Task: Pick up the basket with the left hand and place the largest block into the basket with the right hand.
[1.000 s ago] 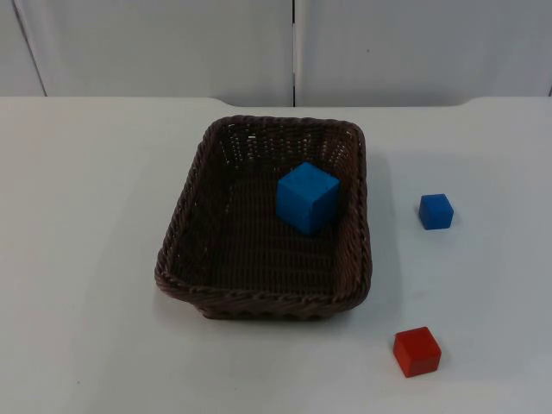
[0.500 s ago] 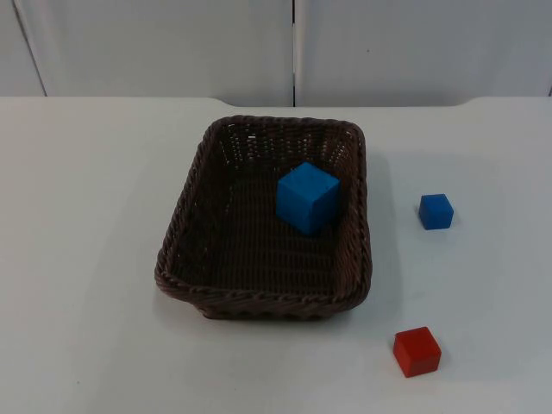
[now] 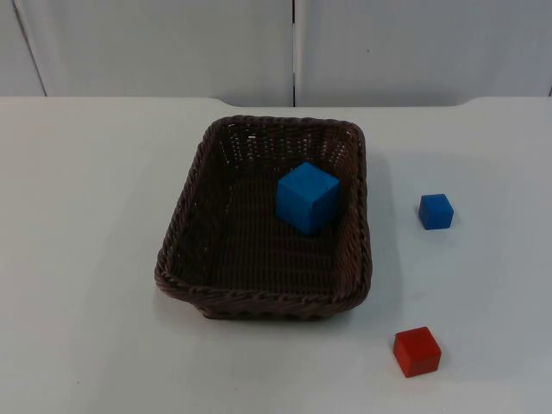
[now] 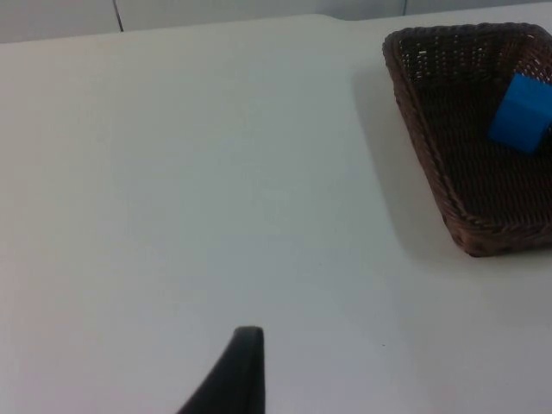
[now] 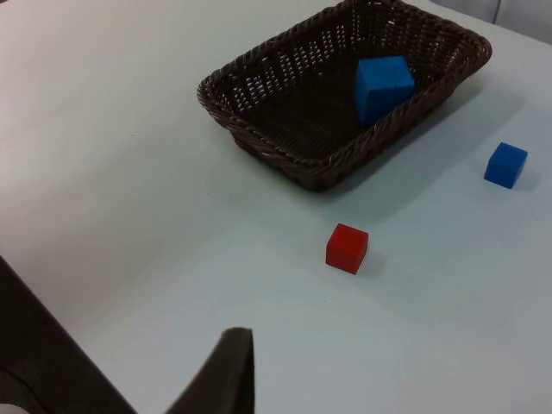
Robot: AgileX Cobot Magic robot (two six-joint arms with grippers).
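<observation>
A dark brown wicker basket (image 3: 178,246) rests on the white table near its middle. Inside it, against the right wall, lies the large blue block (image 3: 307,197), the biggest of the three; it also shows in the left wrist view (image 4: 520,114) and the right wrist view (image 5: 384,86). My left gripper (image 4: 245,362) waits over bare table, well clear of the basket's (image 4: 423,103) left side. My right gripper (image 5: 229,366) waits back from the basket (image 5: 259,112), with the red block between them. Neither gripper holds anything.
A small blue block (image 3: 435,211) lies on the table right of the basket. A red block (image 3: 417,351) sits near the front right, also seen from the right wrist (image 5: 347,248). The grey partition wall (image 3: 293,47) closes the far edge.
</observation>
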